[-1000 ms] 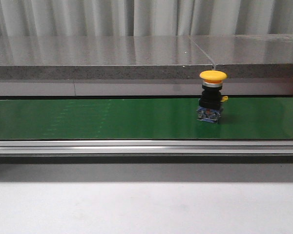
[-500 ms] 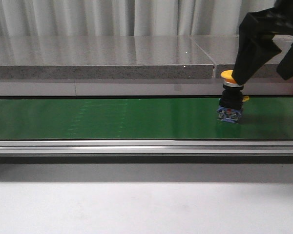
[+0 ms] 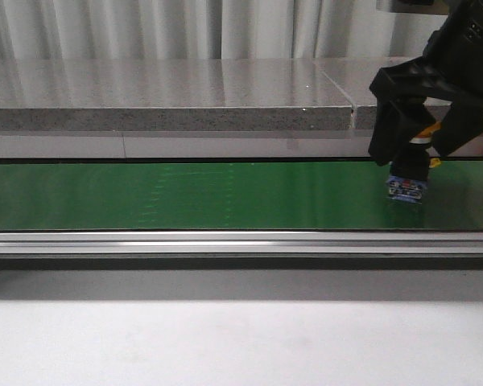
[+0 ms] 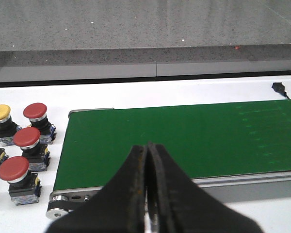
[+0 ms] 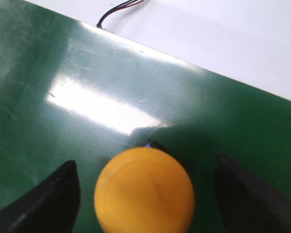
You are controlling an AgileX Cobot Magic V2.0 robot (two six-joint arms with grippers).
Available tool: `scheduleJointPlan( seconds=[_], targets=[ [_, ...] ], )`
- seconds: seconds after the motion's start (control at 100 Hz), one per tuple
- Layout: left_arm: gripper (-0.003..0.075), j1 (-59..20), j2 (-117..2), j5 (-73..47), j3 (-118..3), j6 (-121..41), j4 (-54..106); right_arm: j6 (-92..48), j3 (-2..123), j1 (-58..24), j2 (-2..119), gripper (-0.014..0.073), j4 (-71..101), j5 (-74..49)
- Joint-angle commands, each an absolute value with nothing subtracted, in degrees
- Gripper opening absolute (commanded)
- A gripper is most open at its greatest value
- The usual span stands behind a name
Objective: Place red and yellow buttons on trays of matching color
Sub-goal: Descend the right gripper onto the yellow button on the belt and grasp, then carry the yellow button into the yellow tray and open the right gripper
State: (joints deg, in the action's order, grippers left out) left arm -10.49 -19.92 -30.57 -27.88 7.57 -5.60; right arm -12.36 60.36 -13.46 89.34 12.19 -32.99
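A yellow button [image 3: 408, 183] with a black body and blue base stands upright on the green belt [image 3: 185, 197] at the right. My right gripper [image 3: 414, 153] is open and straddles it, one finger on each side, with the cap mostly hidden behind it. In the right wrist view the yellow cap [image 5: 144, 191] sits between the spread fingers [image 5: 58, 194], with gaps on both sides. My left gripper [image 4: 148, 145] is shut and empty above the belt's end [image 4: 184, 136]. Red buttons [image 4: 27, 138] and another yellow button [image 4: 0, 112] stand on the white table beside that end. The edge of a red tray is in view at the far right, behind the belt.
A grey stone ledge [image 3: 169, 96] runs behind the belt and a metal rail [image 3: 225, 241] along its front. A black cable end [image 4: 280, 89] lies on the white surface beyond the belt. A roller [image 4: 58, 211] marks the belt's end.
The yellow button has ridden to the right along the belt. My right gripper has come into view from the right and dropped around it, still open.
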Motion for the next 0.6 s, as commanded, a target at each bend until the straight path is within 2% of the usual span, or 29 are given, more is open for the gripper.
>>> scheduleJointPlan(
  seconds=[0.0, 0.06, 0.12, 0.39, 0.59],
  targets=[
    [-0.0019, -11.0, -20.3, -26.1, -29.4, 8.1, -5.6, -13.0, 61.7, -13.5, 87.5, 0.0372, 12.7, -30.7],
    [-0.0019, -11.0, -20.3, -26.1, -29.4, 8.1, -5.6, -12.9, 61.7, -13.5, 87.5, 0.0263, 12.7, -31.7],
    [-0.0019, -11.0, -20.3, -26.1, -29.4, 8.1, -5.6, -12.6, 62.0, -13.3, 87.5, 0.0222, 12.7, -32.7],
    [-0.0019, -11.0, -20.3, -26.1, -29.4, 8.1, -5.6, -11.9, 67.3, -8.7, 84.6, 0.0217, 12.7, -41.4],
    [-0.0019, -11.0, -20.3, -26.1, -29.4, 8.1, -5.6, -9.5, 67.6, 0.9, 79.6, 0.0217, 12.7, -43.5]
  ],
)
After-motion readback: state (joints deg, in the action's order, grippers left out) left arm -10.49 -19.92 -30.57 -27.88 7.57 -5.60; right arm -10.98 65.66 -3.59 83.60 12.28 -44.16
